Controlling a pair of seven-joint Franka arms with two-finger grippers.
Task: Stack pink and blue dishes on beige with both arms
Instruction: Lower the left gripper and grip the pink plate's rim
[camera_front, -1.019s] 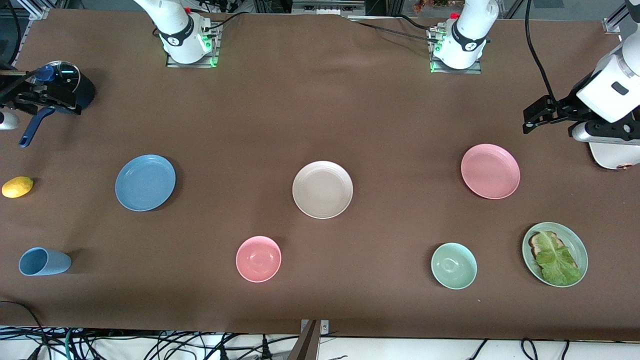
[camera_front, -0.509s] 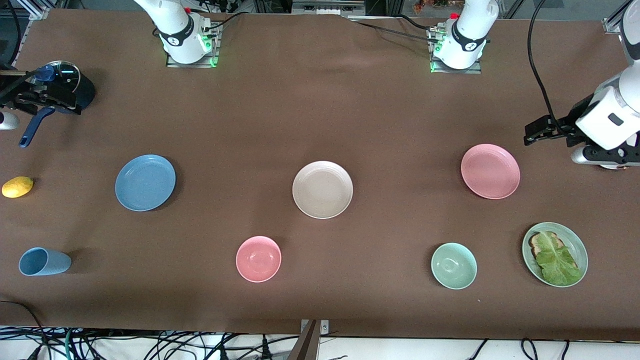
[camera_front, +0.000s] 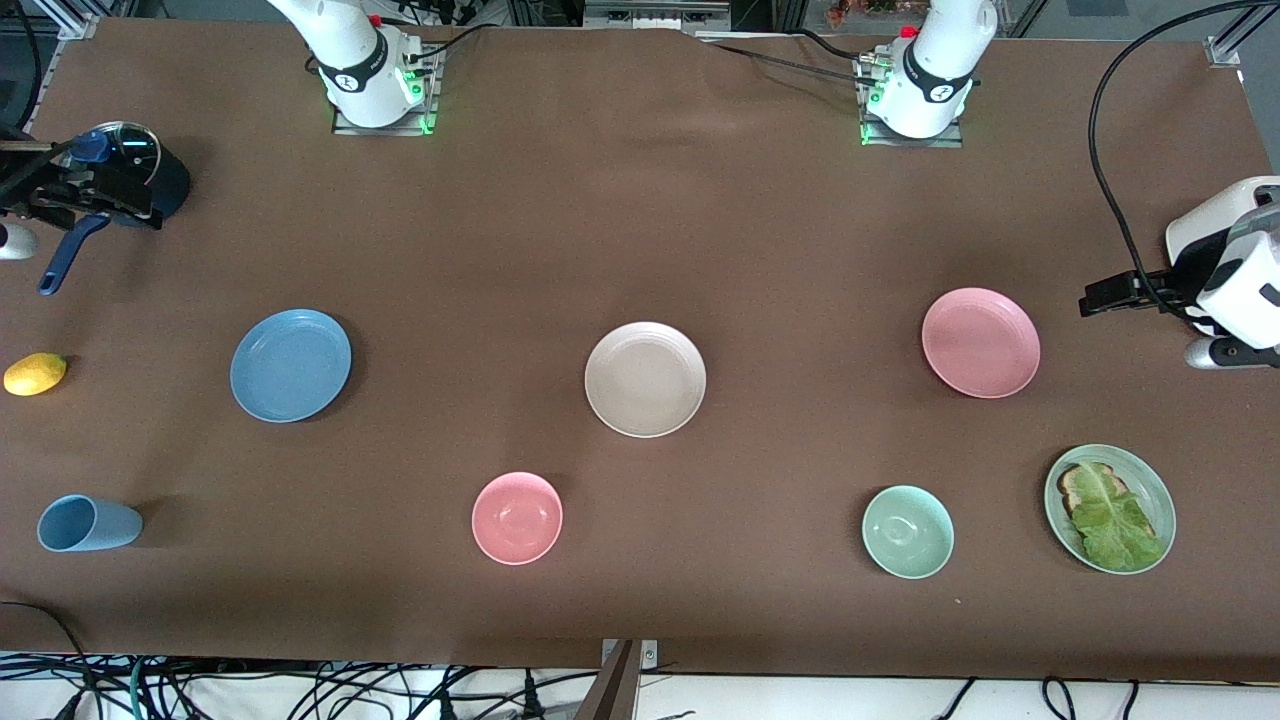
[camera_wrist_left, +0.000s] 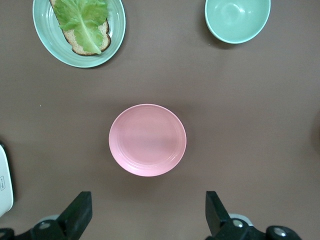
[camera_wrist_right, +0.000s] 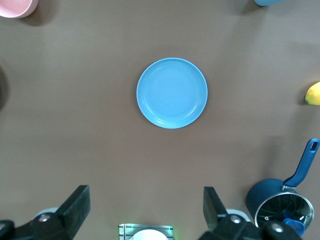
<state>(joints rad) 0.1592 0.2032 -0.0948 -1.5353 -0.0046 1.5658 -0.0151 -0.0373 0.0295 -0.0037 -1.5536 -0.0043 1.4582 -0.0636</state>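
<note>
Left gripper open, partly cut off at frame edge, over bare table by pink plate. Right gripper open, over pot. Beige plate mid-table, empty; blue plate toward right arm's end. Green plate holds bread with lettuce.
</note>
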